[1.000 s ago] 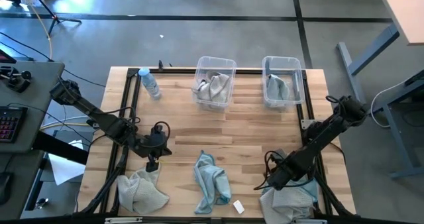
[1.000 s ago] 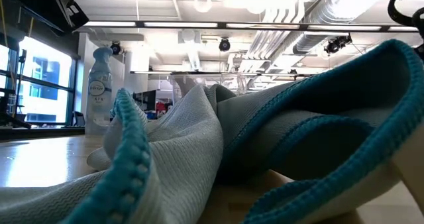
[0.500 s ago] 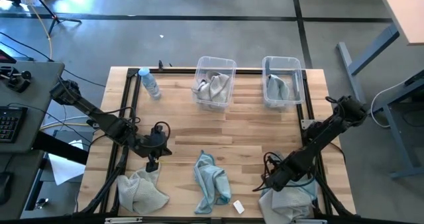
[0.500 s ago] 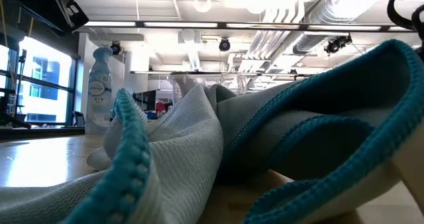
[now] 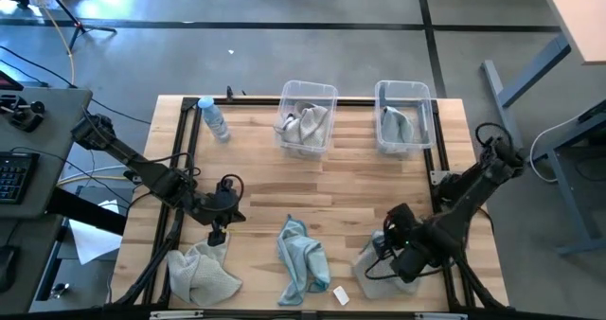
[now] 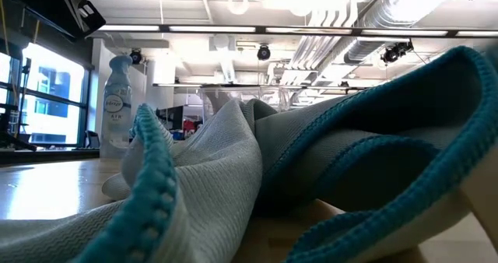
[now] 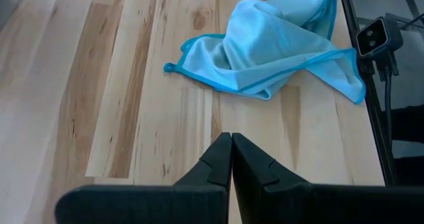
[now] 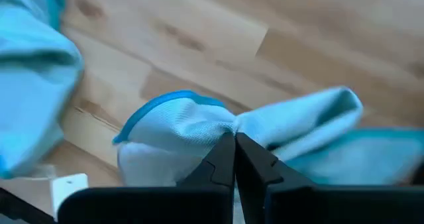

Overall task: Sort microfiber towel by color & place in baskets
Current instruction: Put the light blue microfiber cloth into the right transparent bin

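My right gripper (image 5: pixel 390 261) pinches a fold of the blue towel (image 8: pixel 199 134) at the table's near right corner, bunching it so it will lift as one piece. My left gripper (image 7: pixel 231 159) waits with fingers pressed together above the wood. Both baskets (image 5: pixel 308 97) sit at the far edge, each already holding cloth.

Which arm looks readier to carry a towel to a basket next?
The right. Its gripper is shut on a towel at the table's front right. The left gripper is shut on nothing, over bare wood.
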